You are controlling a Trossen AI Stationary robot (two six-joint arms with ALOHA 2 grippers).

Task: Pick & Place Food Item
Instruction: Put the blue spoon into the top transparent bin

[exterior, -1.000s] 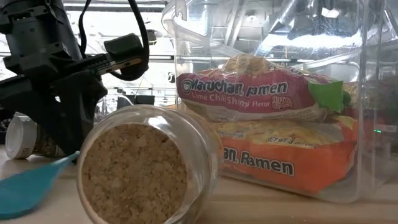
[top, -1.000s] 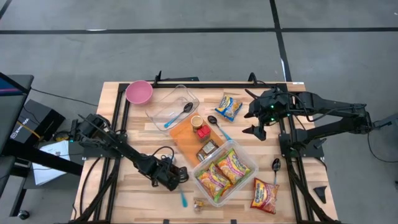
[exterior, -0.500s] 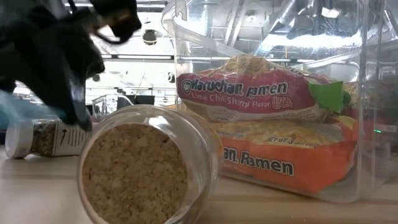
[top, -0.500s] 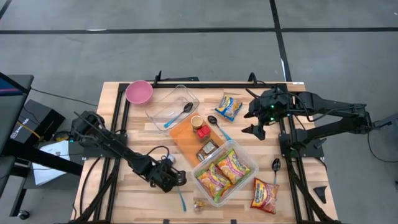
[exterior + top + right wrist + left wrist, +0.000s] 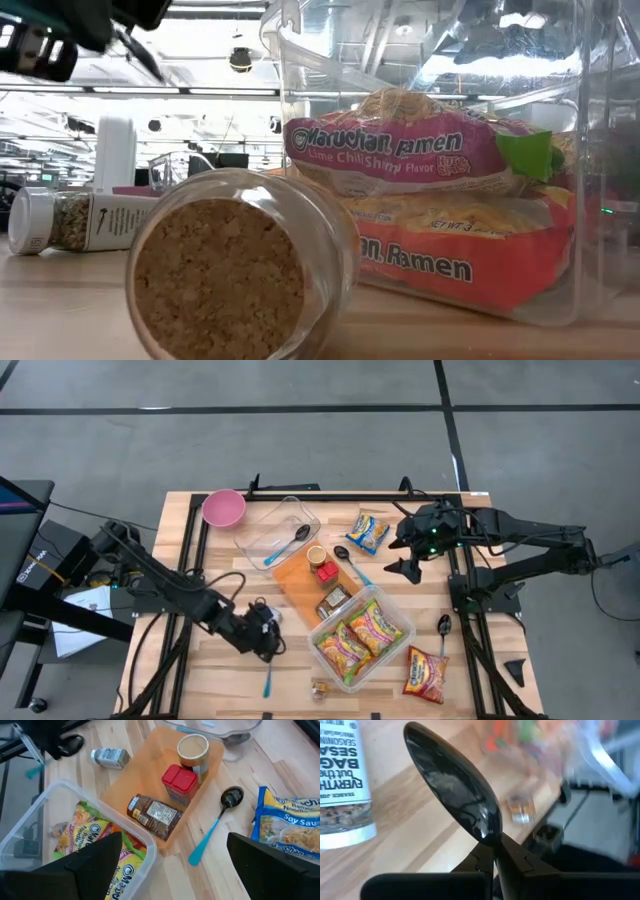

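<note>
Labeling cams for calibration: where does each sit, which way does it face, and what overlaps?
High: overhead, straight down on table; both arms.
Low: table height, level past glass jar to ramen tub.
Left wrist: over its shut left gripper holding black spoon.
Right wrist: past open right gripper to orange tray.
Shared: ramen tub, both wrists' seasoning bottle.

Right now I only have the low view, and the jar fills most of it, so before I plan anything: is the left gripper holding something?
Observer: Yes. The left gripper is shut on a spoon with a black bowl.
Operator: Where is it over the table?
Observer: Raised, just left of the clear tub of ramen.
Operator: And the right gripper?
Observer: The right gripper is open, held up to the right of the orange tray.
</note>
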